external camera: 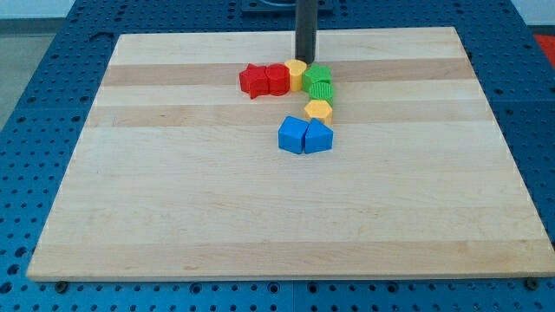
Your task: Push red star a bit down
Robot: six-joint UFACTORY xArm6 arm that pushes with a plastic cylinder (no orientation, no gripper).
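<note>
Nearest the view's bottom, you find two blue blocks (304, 136) touching; above them a yellow block (318, 109), then green blocks (318, 81). The red star (253, 81) lies left of my tip (305, 59), apart from it. The rod has no jaws and holds nothing.

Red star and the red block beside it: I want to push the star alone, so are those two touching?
Touching. The camera view shows the red star flush against the red block on its right, no board visible between them. My tip stands just behind the yellow block, away from the star.
</note>
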